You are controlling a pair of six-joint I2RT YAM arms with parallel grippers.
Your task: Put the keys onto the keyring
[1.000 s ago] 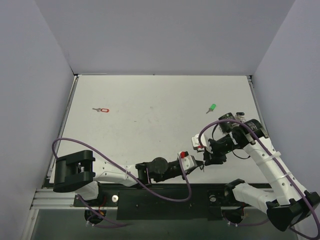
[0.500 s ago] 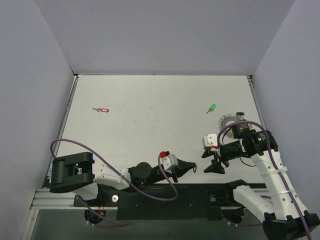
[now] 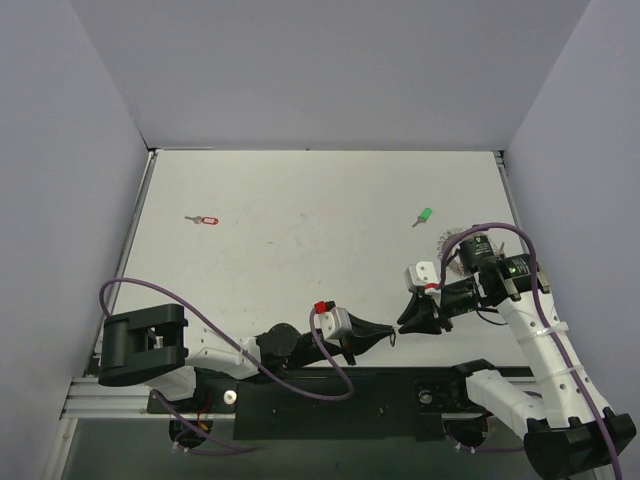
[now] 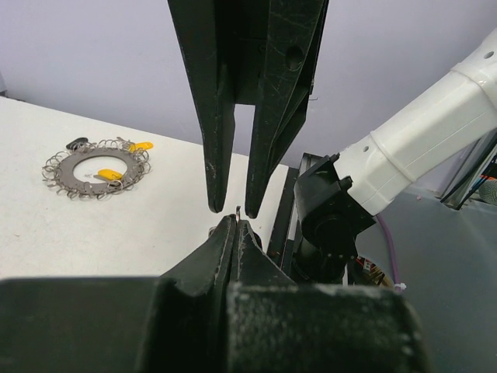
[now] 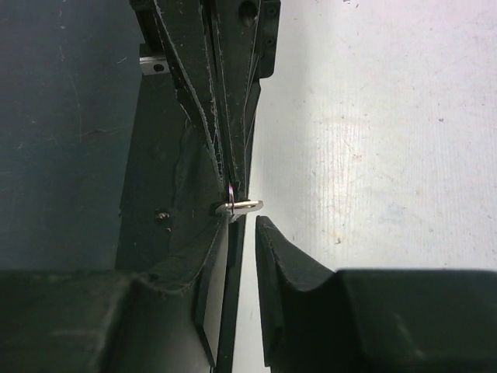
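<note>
left jaws [image 4: 235, 221] clenched on small metal ring | right jaws [image 5: 247, 224] narrowed, slightly apart, now tip-to-tip

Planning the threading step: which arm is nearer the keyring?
Right: the right arm's wrist is beside the keyring; the left arm lies along the table's near edge, well short.

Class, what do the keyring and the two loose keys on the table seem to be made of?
The keyring: dull grey metal, probably steel, judging by its flat ring and thin wire loops; the yellow bits look plastic. The green-headed key and the red-headed key: grey metal shafts with coloured, likely plastic heads; too small to confirm.
</note>
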